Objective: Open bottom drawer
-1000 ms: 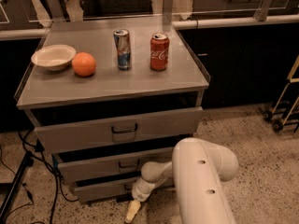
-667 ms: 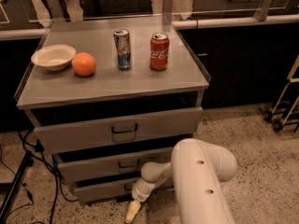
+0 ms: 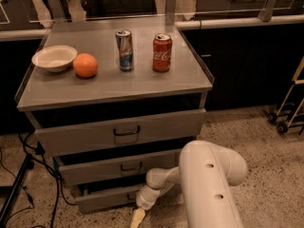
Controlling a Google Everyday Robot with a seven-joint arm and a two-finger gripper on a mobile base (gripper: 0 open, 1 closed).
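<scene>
The arm has moved slightly: the gripper (image 3: 137, 217) is held low at the bottom drawer (image 3: 102, 201), lowest below the tabletop's (image 3: 99, 90) front edge, its long front lying left-right, facing outward. Whether the gripper is open cannot be told.

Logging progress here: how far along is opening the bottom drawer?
Done: the claw is low down at the front of the bottom drawer. In hand: pulling it out, though whether the claw is open cannot be told. Left: the rest of the pull, since the drawer is only partly open.
</scene>
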